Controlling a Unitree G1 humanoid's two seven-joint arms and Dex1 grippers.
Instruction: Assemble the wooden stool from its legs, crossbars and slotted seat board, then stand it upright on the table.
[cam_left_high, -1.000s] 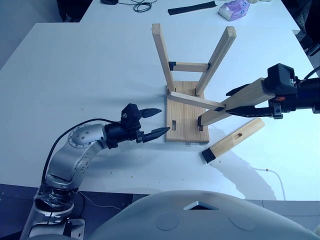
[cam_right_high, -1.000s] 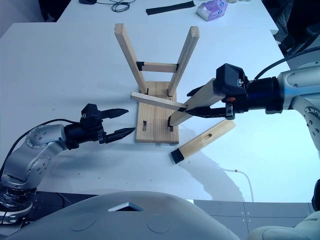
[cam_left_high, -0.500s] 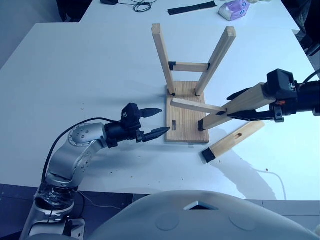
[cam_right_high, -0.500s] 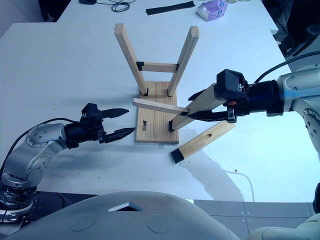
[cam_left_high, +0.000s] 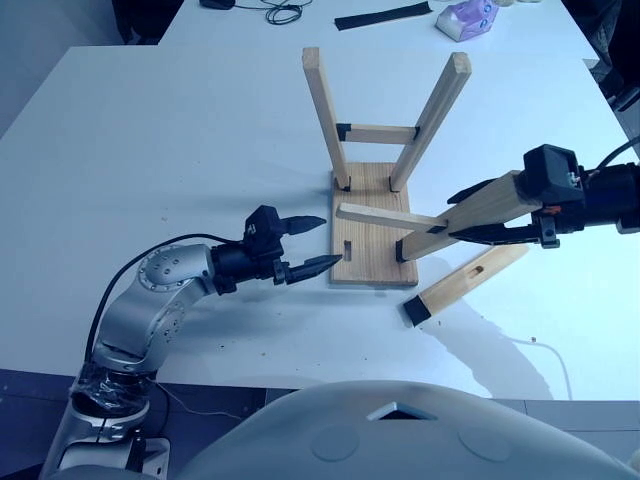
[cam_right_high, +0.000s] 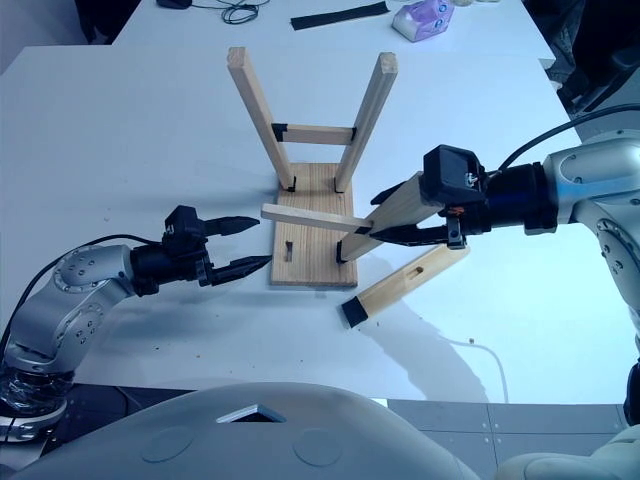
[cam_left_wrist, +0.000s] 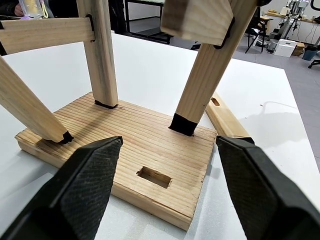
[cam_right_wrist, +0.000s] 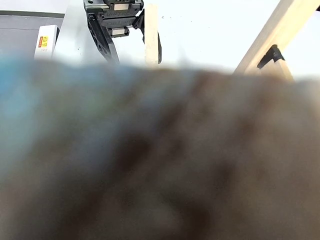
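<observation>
Items I log from the remote station:

1. Seat board (cam_left_high: 371, 228): flat on the white counter (cam_left_high: 150, 130), slots up.
2. Two far legs (cam_left_high: 326, 115), (cam_left_high: 432, 118): standing in the board's far slots, joined by a short crossbar (cam_left_high: 380, 132).
3. Third leg (cam_left_high: 470, 212): tilted, gripped near its upper end by the right jaws. Its black-tipped foot meets the board's near right corner; I cannot tell if it is fully seated.
4. Second crossbar (cam_left_high: 385, 215): projecting from the third leg toward the left, above the board.
5. Fourth leg (cam_left_high: 465, 283): lying on the counter just right of the board.
6. Empty slot (cam_left_wrist: 154, 177): near left corner of the board.
7. Left jaws: spread wide, holding nothing, just beside the board's near left edge.
8. Far counter: tissue pack (cam_left_high: 468, 18), black strip (cam_left_high: 383, 17), cables (cam_left_high: 285, 12).
</observation>
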